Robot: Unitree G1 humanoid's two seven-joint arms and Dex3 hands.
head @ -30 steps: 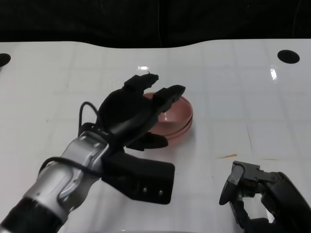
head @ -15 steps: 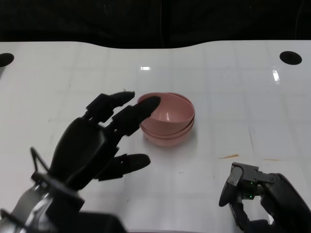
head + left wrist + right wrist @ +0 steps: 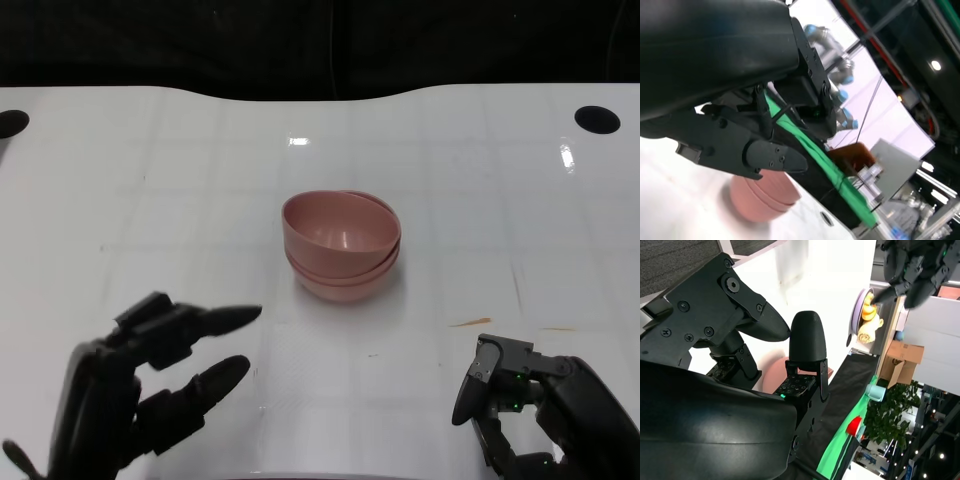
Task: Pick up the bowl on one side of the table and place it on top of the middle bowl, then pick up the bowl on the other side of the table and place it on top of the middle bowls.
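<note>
A stack of pink bowls (image 3: 342, 244) stands at the middle of the white table (image 3: 480, 200), nested one in another; the top bowl sits slightly tilted. The stack also shows in the left wrist view as pink bowls (image 3: 762, 194) beyond the fingers, and as a pink patch (image 3: 774, 376) in the right wrist view. My left hand (image 3: 150, 385) is at the lower left near the table's front edge, fingers spread, holding nothing, well short of the stack. My right hand (image 3: 535, 410) rests at the lower right, fingers closed and empty.
Two dark round holes sit at the table's far corners, one at the right (image 3: 597, 119) and one at the left (image 3: 8, 122). A small orange mark (image 3: 467, 322) lies on the table in front of my right hand. A dark backdrop runs behind the far edge.
My left hand has drawn back from the bowl stack toward the front left of the table, empty. The stack and my right hand stay where they were.
</note>
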